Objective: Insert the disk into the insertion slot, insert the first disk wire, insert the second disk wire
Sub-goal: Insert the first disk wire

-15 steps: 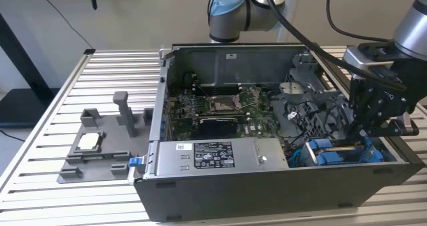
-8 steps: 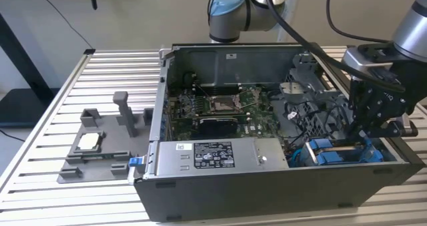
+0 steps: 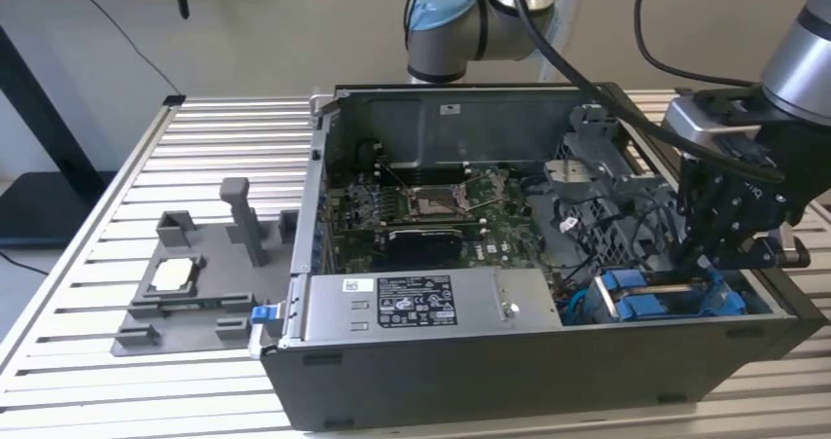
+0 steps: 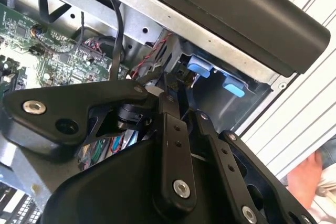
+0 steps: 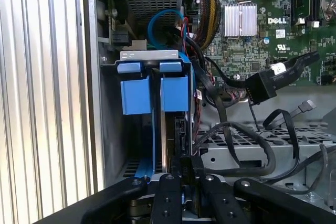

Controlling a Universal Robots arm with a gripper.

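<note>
While arm (image 3: 803, 61) hangs vertical, over insertion slot (image 5: 149, 55)

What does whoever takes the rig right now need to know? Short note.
The tool sits low at the insertion slot, at the end of the dark disk by the blue carrier tabs.
Done: the disk looks to be in the slot; how deep is hidden.
Left: both wires, apparently. One black wire connector lies loose over the perforated cage, plugged into nothing.
</note>
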